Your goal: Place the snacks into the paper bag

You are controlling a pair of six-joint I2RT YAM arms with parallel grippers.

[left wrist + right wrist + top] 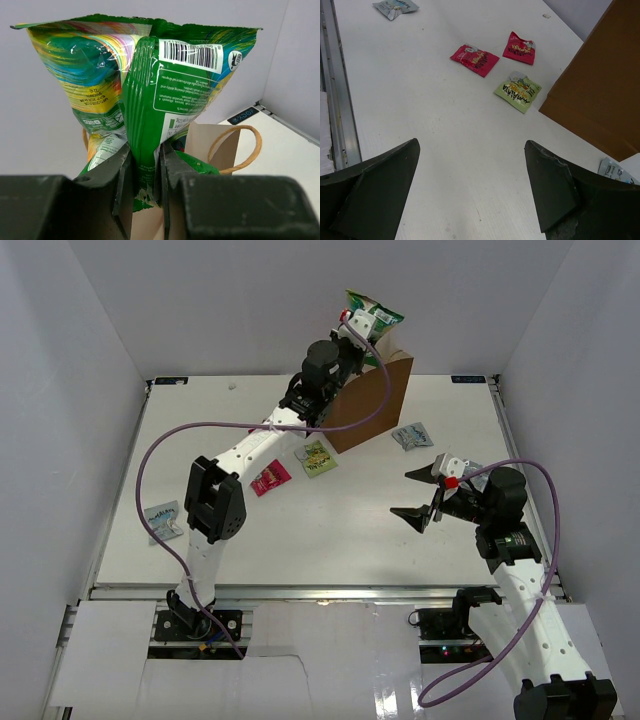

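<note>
My left gripper (362,326) is shut on a green snack packet (376,312) and holds it above the open top of the brown paper bag (372,405). In the left wrist view the packet (150,75) is pinched around its middle between the fingers (125,175), over the bag (212,142). On the table lie a yellow-green packet (318,458), two red packets (269,478) and pale blue packets (163,520) (412,435). My right gripper (420,492) is open and empty, right of them (471,145).
The right wrist view shows two red packets (475,59) (519,48), the yellow-green one (517,92), the bag's side (595,85) and a pale blue packet (395,6). White walls enclose the table (330,530); a metal rail (320,592) runs along its near edge.
</note>
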